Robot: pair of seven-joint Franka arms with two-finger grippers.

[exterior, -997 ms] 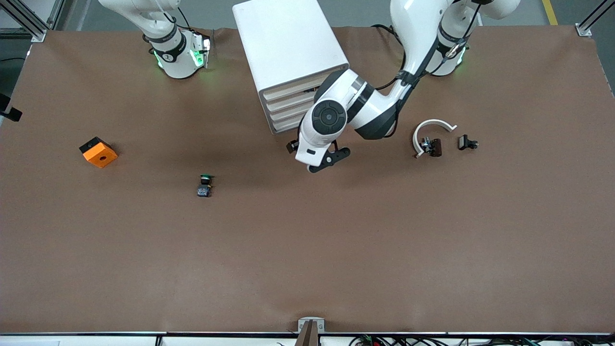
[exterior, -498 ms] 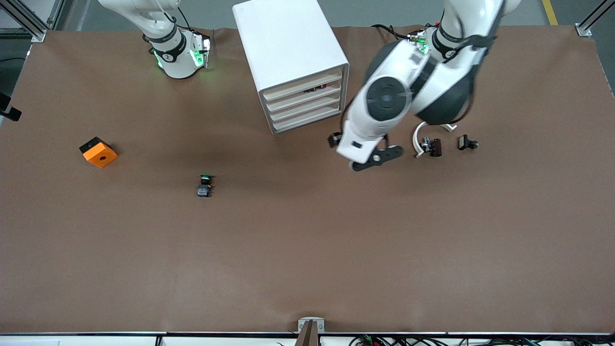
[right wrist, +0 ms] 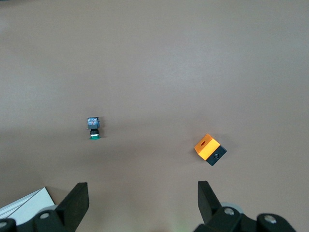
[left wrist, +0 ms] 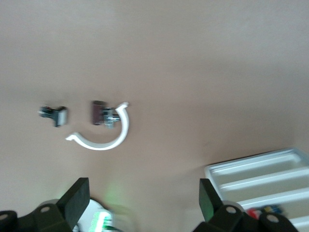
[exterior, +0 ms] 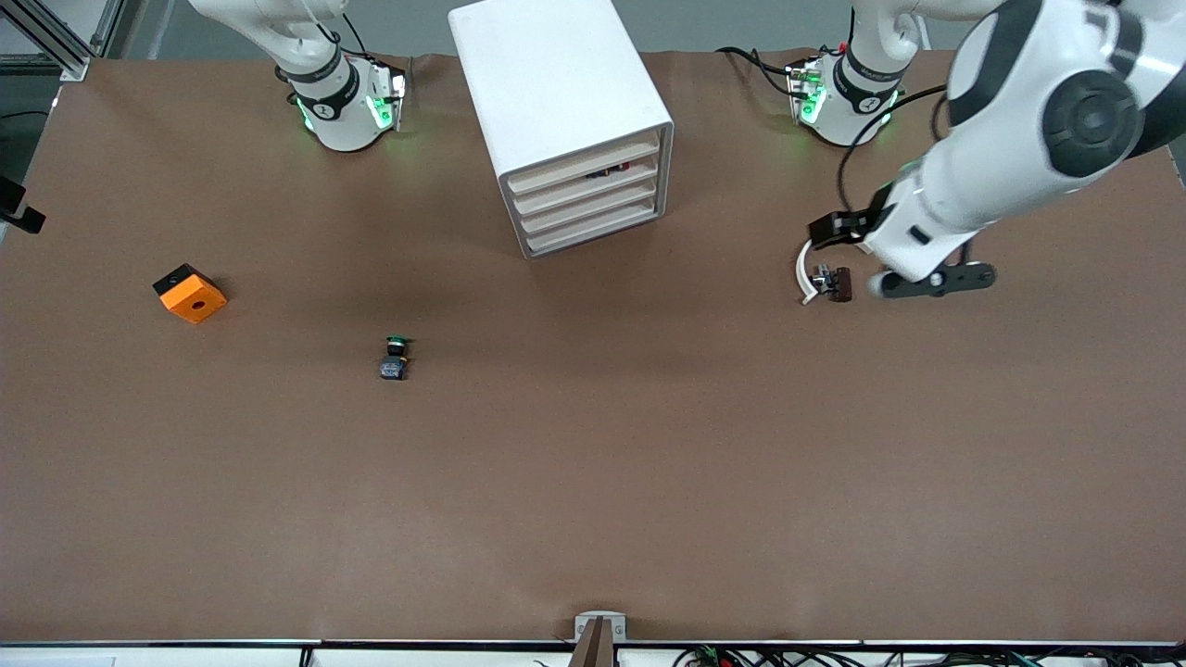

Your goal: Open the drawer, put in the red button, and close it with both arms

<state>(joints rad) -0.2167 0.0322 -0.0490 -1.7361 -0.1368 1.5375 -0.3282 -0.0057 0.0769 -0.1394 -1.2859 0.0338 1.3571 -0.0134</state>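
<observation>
The white cabinet (exterior: 556, 102) stands near the robots' bases with all its drawers (exterior: 588, 206) pushed in. A small red and dark part, seemingly the red button (exterior: 609, 169), shows inside an upper drawer; the left wrist view shows the red button (left wrist: 252, 212) there too. My left gripper (exterior: 885, 255) hangs open and empty over the table toward the left arm's end, above a white curved piece (exterior: 804, 269). The right gripper (right wrist: 143, 208) is out of the front view. Its wrist view shows it open and empty, high over the table.
A green-capped button (exterior: 397, 356) and an orange block (exterior: 189, 293) lie toward the right arm's end. Beside the curved piece (left wrist: 104, 137) lie a brown part (left wrist: 98, 112) and a small black clip (left wrist: 54, 115). The arm bases (exterior: 338, 102) stand beside the cabinet.
The left arm has swung from in front of the cabinet toward its own end of the table, uncovering the drawer fronts. Its gripper stayed open. The right arm has not moved.
</observation>
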